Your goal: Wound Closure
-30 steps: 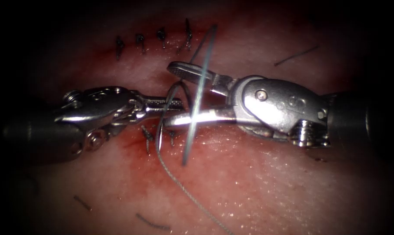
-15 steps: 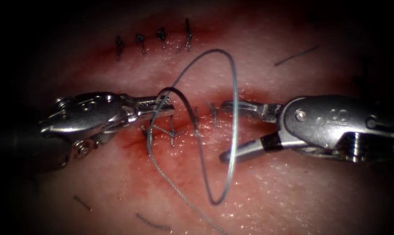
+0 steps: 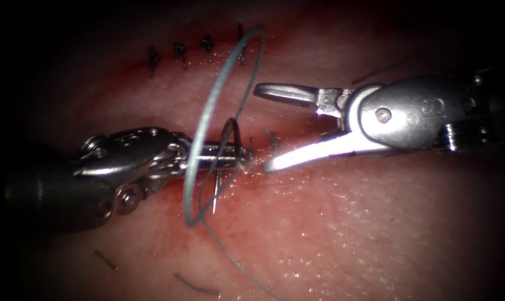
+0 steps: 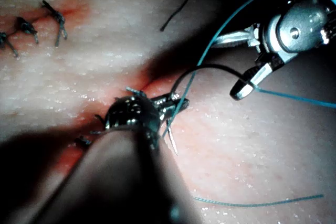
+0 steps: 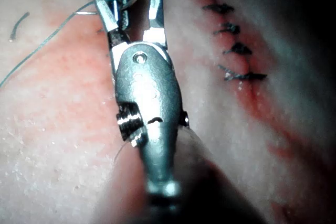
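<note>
Your left tool (image 3: 230, 157) reaches in from the left along the cut (image 3: 297, 146), its jaws closed on the curved needle (image 3: 226, 149). The grip sits partway along the needle's curve; the dark arc rises above the jaws and the pointed end hangs below them, over the tissue (image 3: 347, 223) and clear of it. In the left wrist view the same tool (image 4: 167, 103) holds the needle (image 4: 191, 74) with the tip pointing down beside the jaws.

Your right tool (image 3: 266, 127) comes in from the right with its jaws spread wide apart, one finger above the cut, the bright lower one lying along it with its tip just beside the left tool's tip. It holds nothing. The right wrist view shows those jaws (image 5: 131, 17) open, with thread crossing near one finger.

The thread (image 3: 208, 122) stands in a large loop around the left tool's jaws, climbing toward the row of finished stitches (image 3: 194, 54) at the upper left, and a strand trails down across the tissue toward the lower edge. More stitches sit in the cut between the two tool tips. Red fluid (image 3: 169, 195) stains the tissue beneath the left tool. Loose cut ends of thread (image 3: 194, 284) lie on the tissue at lower left and upper right.
</note>
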### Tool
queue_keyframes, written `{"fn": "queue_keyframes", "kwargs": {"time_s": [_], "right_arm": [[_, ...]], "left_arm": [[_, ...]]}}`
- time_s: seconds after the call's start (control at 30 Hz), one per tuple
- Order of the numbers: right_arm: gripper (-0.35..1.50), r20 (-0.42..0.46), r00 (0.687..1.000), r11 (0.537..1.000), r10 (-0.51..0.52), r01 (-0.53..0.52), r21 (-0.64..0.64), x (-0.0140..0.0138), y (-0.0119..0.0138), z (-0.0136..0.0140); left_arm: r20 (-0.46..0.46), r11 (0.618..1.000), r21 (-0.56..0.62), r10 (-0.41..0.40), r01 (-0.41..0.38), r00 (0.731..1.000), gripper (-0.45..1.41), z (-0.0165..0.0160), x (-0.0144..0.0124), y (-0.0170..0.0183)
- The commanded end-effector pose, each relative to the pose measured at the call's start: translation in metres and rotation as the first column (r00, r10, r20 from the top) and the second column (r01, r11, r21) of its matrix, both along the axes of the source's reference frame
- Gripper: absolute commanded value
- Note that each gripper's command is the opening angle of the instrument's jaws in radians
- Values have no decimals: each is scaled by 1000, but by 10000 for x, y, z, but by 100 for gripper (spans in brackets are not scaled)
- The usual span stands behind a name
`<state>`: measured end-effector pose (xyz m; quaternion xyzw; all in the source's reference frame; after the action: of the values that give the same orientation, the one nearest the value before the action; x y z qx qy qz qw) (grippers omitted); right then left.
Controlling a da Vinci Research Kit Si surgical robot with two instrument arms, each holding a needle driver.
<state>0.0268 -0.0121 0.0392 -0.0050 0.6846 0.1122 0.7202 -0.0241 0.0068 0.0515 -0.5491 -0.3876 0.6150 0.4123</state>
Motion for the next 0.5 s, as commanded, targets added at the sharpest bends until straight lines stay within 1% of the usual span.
{"fn": "queue_keyframes", "kwargs": {"time_s": [0.03, 0.07, 0.1, 0.13, 0.2, 0.27, 0.3, 0.33, 0.37, 0.4, 0.43, 0.5], "right_arm": [[74, -3, 1000, 1000, -3, 3, -9, 11, -4, 10], [69, 8, 1000, 1000, 2, -2, -22, 14, -4, 13], [69, 7, 1000, 1000, 4, -4, -28, 15, -4, 14], [56, 5, 1000, 999, 10, -9, -36, 16, -5, 13], [52, 6, 1000, 999, 9, -9, -47, 16, -5, 12], [39, 14, 1000, 998, 13, -12, -66, 17, -7, 6], [39, 14, 1000, 998, 13, -12, -66, 17, -7, 6], [31, 11, 1000, 997, 14, -13, -74, 21, -10, -1], [31, 11, 1000, 997, 14, -13, -74, 21, -10, -1], [26, 10, 1000, 997, 13, -12, -81, 22, -12, -8], [26, 10, 1000, 997, 13, -12, -81, 22, -12, -8], [26, 14, 1000, 996, 11, -10, -90, 24, -11, -17]], "left_arm": [[7, 1000, 5, -4, 4, 1000, -45, 5, -6, -4], [27, 1000, 15, -7, 7, 1000, -45, 4, -6, -3], [30, 1000, 14, -9, 8, 999, -45, 4, -6, -3], [28, 1000, 20, -11, 11, 1000, -45, 3, -6, -2], [29, 1000, 20, -11, 10, 1000, -45, 3, -6, -2], [29, 1000, 20, -15, 14, 999, -45, 3, -6, 0], [29, 1000, 20, -15, 14, 999, -45, 3, -6, 0], [32, 1000, 20, -21, 21, 999, -45, 4, -6, 1], [32, 1000, 20, -21, 21, 999, -45, 4, -6, 1], [30, 1000, 19, -22, 22, 999, -45, 5, -6, 3], [30, 1000, 19, -22, 22, 999, -45, 5, -6, 3], [29, 999, 24, -32, 31, 999, -45, 6, -5, 4]]}}
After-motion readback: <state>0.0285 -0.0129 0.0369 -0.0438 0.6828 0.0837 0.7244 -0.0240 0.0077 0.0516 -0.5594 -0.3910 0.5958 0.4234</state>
